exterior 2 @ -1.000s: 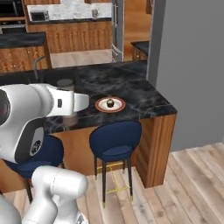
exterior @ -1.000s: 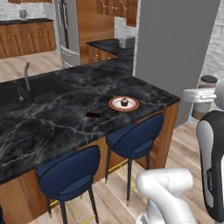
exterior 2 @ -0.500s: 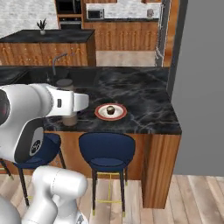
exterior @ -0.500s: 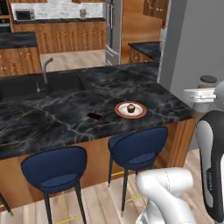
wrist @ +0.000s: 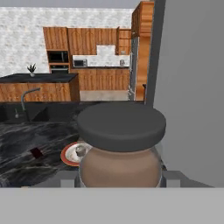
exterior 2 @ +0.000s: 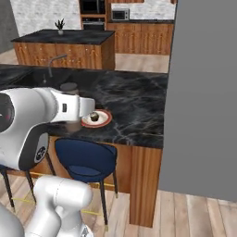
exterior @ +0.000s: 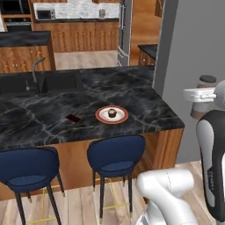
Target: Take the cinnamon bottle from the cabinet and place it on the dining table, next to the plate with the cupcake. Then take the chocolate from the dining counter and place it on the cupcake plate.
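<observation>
At the near edge of the dining table (exterior: 52, 118), the whole scene is seen shifted since the earlier frames: the base has driven round, bringing the slab's end closer. The cinnamon bottle (wrist: 120, 146) is held clamped in the gripper (wrist: 120, 179), aloft, not yet over the marble. The plate (exterior: 112, 114) with the cupcake (exterior: 112, 113) and the chocolate (exterior: 73, 117) lie apart on it. Placement remains pending. A grey wall (exterior 2: 203, 92) stands close alongside.

Arm upright, forearm level, tool (exterior: 203, 93) (jaws clamped on jar) mid-air.
</observation>
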